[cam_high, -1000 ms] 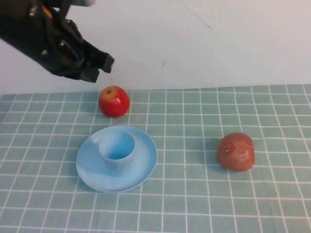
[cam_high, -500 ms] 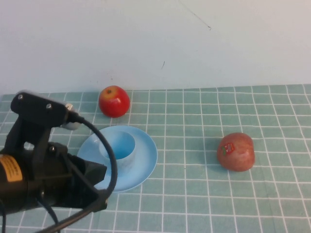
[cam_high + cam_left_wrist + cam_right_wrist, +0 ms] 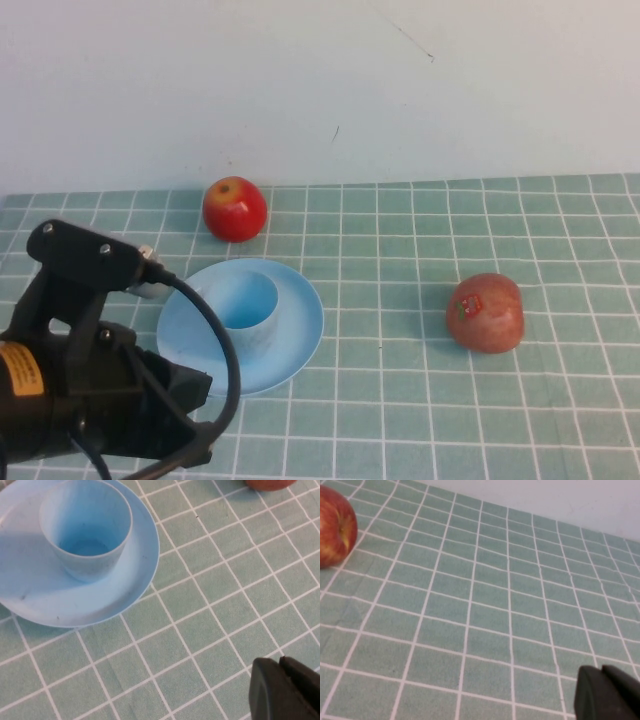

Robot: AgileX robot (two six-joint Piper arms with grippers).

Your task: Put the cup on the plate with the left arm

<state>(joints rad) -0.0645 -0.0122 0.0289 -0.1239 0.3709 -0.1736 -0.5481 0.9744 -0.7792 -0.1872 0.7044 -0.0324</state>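
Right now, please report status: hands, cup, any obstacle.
Left hand shut, holding nothing, raised at the near left. Right hand shut, over bare cloth. Cup upright on plate. Nothing in the way.

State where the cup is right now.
In the high view the cup stands upright on the plate, left of centre, in front of the red apple; the left arm is beside it, not touching.

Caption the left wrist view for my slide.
Upright cup sits on the plate; left gripper shut, clear of both.
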